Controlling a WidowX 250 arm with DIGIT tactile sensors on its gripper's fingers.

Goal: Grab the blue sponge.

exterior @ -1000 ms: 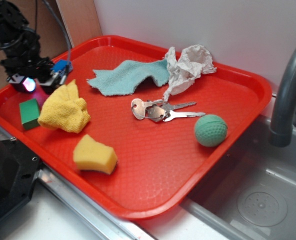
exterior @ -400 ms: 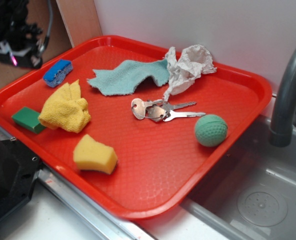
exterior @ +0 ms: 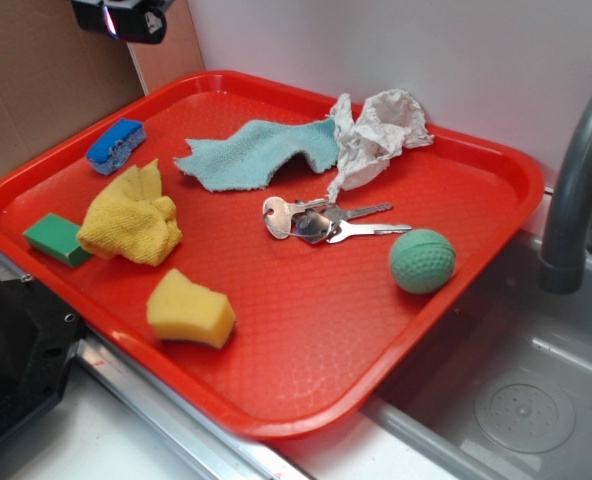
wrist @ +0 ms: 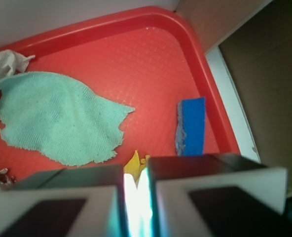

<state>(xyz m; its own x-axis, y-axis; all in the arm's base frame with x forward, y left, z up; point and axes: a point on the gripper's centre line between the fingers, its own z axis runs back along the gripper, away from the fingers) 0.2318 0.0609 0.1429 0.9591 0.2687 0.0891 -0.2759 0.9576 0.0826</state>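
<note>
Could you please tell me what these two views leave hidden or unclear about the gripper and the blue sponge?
- Gripper: in the exterior view the top edge cuts it off, so only its fingertips are visible.
- Gripper in the wrist view: only blurred close-up blocks, almost together; a glare hides whether they touch.
- Blue sponge: its lower end is hidden behind the gripper in the wrist view.
- Yellow cloth: only a tip shows there.

On the red tray [exterior: 496, 170] lie a teal cloth [exterior: 251, 152] and crumpled paper towel [exterior: 376, 130] far, keys [exterior: 316, 220] mid-tray, a green ball [exterior: 422, 260] right, and a yellow cloth [exterior: 128, 220], green sponge [exterior: 56, 240] and yellow sponge [exterior: 188, 310] left.
</note>
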